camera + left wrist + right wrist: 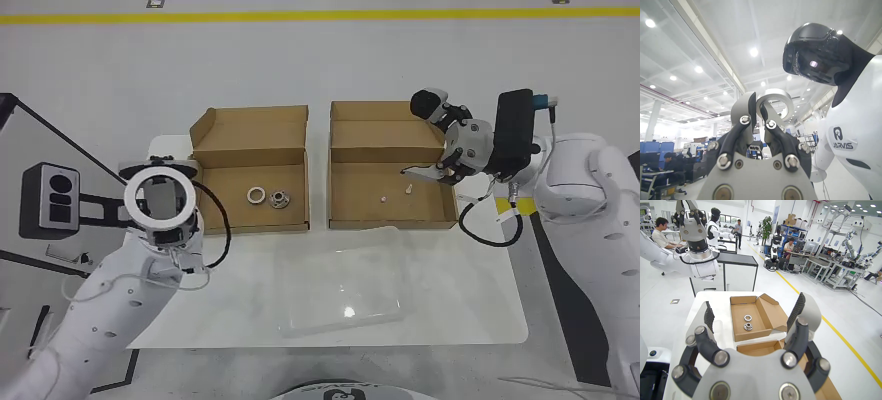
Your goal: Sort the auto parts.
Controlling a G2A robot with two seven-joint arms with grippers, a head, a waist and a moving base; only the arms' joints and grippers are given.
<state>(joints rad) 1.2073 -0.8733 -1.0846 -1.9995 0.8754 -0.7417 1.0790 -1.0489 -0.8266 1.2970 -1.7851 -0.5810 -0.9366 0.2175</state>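
Grips a large silver ring (773,94) in the left gripper (757,103), clamped shut on the ring's wall, with one finger on the outside and the other through the bore. Holds it raised clear of the table (450,300), with the fingers turned up toward the ceiling, so that it looks face-on from the top view, over the table's left edge and just left of the left box (235,175). Has in that open cardboard box two metal parts lying on the floor, away from the walls: a small ring (257,195) and, just beside it, a flanged hub (278,200) resting on its flange with the boss upward. Hangs the right gripper (752,313) over the right-hand end of the right box (360,180), near that box's right wall, with the fingers spread wide and nothing between the ribbed pads. Keeps it high above the box floor. Has on that floor two small pale pieces (408,186), one close to the fingertips as seen from above, the other a little nearer the box's middle; too small to name. Has both boxes side by side near the table's far edge, lids folded back away from the robot, with a narrow strip of table between them. Shows a clear plastic tray (340,290) lying flat on the table just in front of the boxes, on the robot's side, closer to the right box than to the left.
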